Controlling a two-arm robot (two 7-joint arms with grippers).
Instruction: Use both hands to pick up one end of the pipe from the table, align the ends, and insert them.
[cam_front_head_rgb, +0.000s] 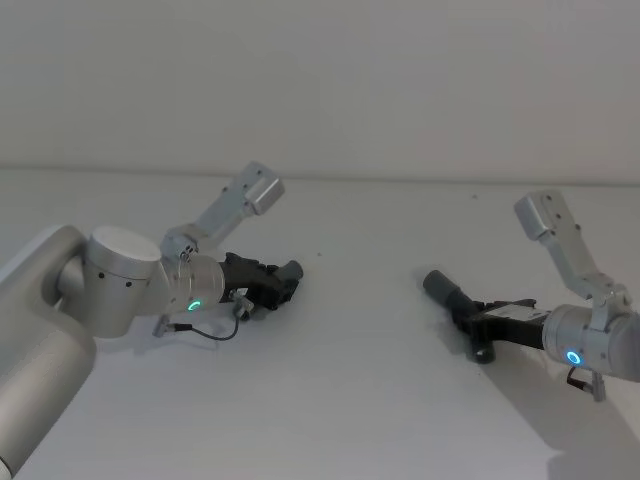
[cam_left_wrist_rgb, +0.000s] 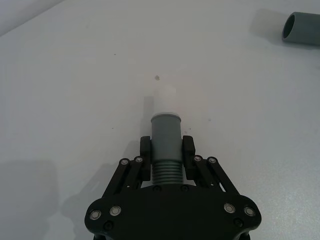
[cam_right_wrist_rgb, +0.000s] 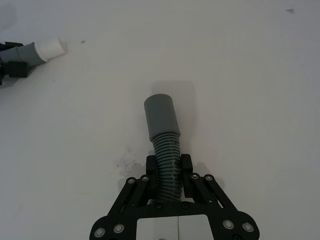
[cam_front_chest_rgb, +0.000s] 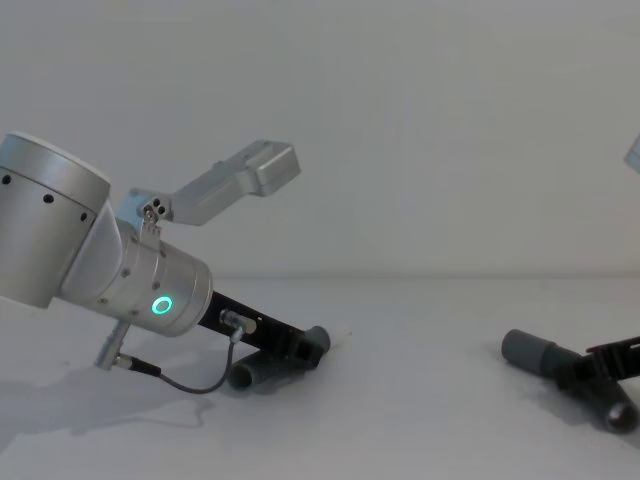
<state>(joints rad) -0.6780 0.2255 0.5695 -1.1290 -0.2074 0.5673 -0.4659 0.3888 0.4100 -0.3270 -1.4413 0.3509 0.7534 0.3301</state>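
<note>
Pipe pieces (cam_front_head_rgb: 438, 284), two short curved dark grey ribbed ones, sit well apart and low by the plain matte white worktop (cam_front_head_rgb: 350, 400). We see the left piece (cam_left_wrist_rgb: 166, 167) clamped at its ribbed stretch in the jaws of the black two-finger left gripper (cam_left_wrist_rgb: 166, 150). Its long axis runs in line with the fingers, and its smooth grey cuff (cam_left_wrist_rgb: 165, 131) and white stub (cam_left_wrist_rgb: 164, 100) point toward the middle. The right piece (cam_right_wrist_rgb: 166, 145) is gripped likewise by the black right gripper (cam_right_wrist_rgb: 169, 170), with its plain open cuff (cam_right_wrist_rgb: 160, 112) aimed back toward the left one. Whether either piece touches the worktop we cannot tell.
</note>
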